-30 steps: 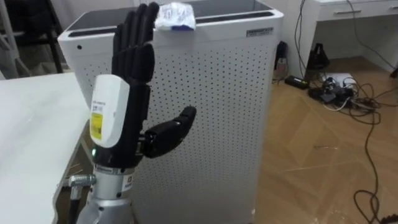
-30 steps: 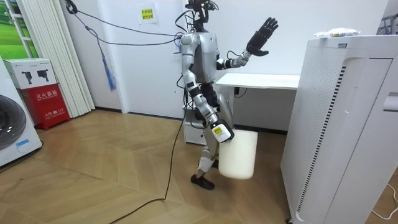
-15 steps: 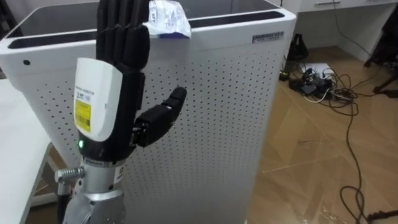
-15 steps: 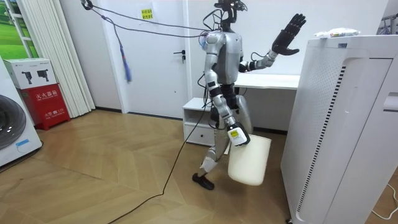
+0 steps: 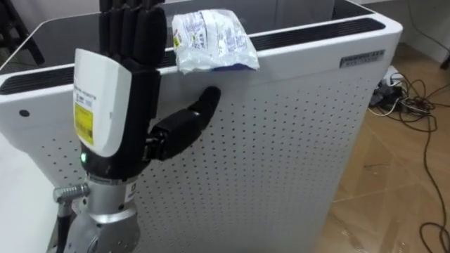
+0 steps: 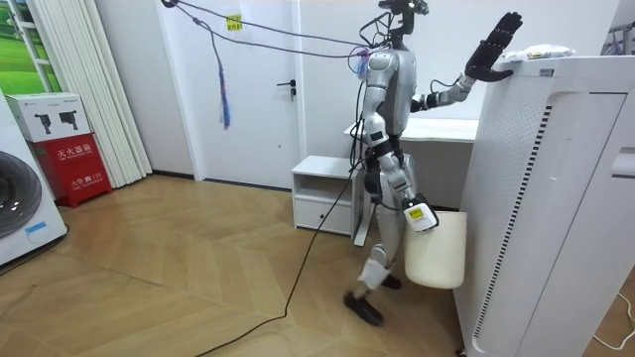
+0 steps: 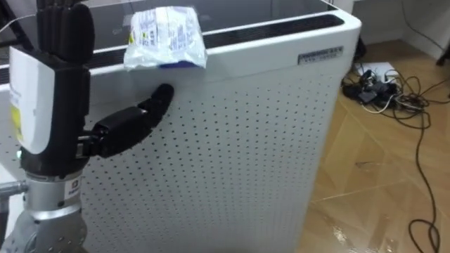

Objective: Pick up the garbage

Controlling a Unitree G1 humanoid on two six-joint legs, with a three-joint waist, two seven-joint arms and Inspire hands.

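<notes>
A crumpled white plastic wrapper [image 5: 211,41] lies on the top front edge of a tall white perforated appliance [image 5: 281,140]. My left hand [image 5: 119,105] is raised in front of it, open, with straight fingers pointing up just left of the wrapper and the thumb stretched out below it, apart from it. In the room view I stand close to the appliance [image 6: 546,198], with the left hand [image 6: 494,45] up near the wrapper [image 6: 536,52]. My right hand [image 6: 417,212] hangs at my side, shut on a white bin [image 6: 437,253].
A white table [image 5: 17,197] stands to my left. Cables and a power strip [image 5: 408,91] lie on the wooden floor to the right of the appliance. Behind me are a low white cabinet [image 6: 322,193], a red box [image 6: 74,159] and a washing machine [image 6: 20,213].
I have walked up to the appliance, carrying the bin along. The wrapper now shows larger and nearer. The left hand has stayed raised and open, now right beside the wrapper.
</notes>
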